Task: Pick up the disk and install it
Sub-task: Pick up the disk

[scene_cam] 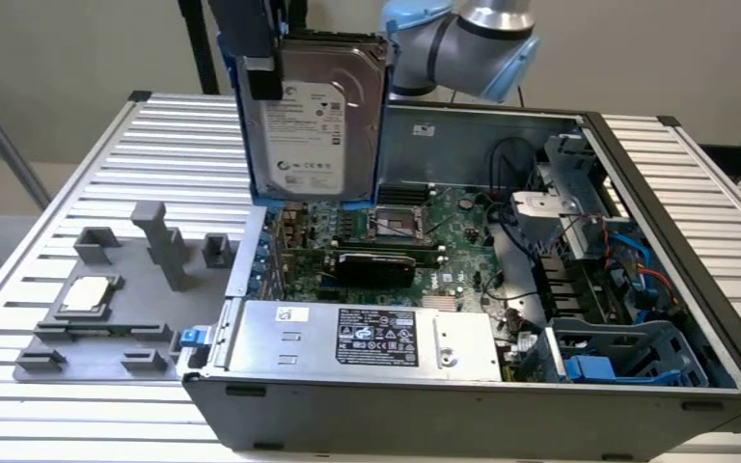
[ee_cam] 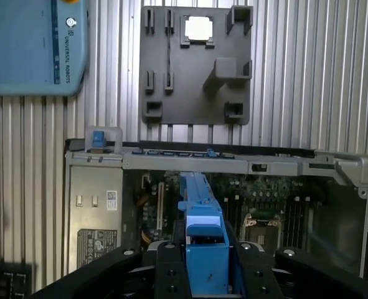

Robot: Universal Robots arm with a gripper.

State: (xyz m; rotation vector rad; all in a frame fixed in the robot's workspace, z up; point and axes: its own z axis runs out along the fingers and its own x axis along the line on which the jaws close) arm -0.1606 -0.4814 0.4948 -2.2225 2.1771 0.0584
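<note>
The robot's black gripper (ee_cam: 207,268) grips, between its fingers (ee_cam: 165,271), the flat silver-grey hard disk in a bright blue plastic frame (scene_cam: 315,116), which hangs upright below them. Beneath the fingers sits the open grey metal computer case (scene_cam: 679,241). The disk is lifted but not yet installed.

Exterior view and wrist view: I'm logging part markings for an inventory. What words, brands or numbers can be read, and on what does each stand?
"UNIVERSAL ROBOTS": on the light blue arm cover, wrist view.
White label on the disk: printed lines and logos, too small to read.
Black label on the power supply: symbols and print, too small to read.
Sticker on the power supply, wrist view: blurred, unreadable.
</note>
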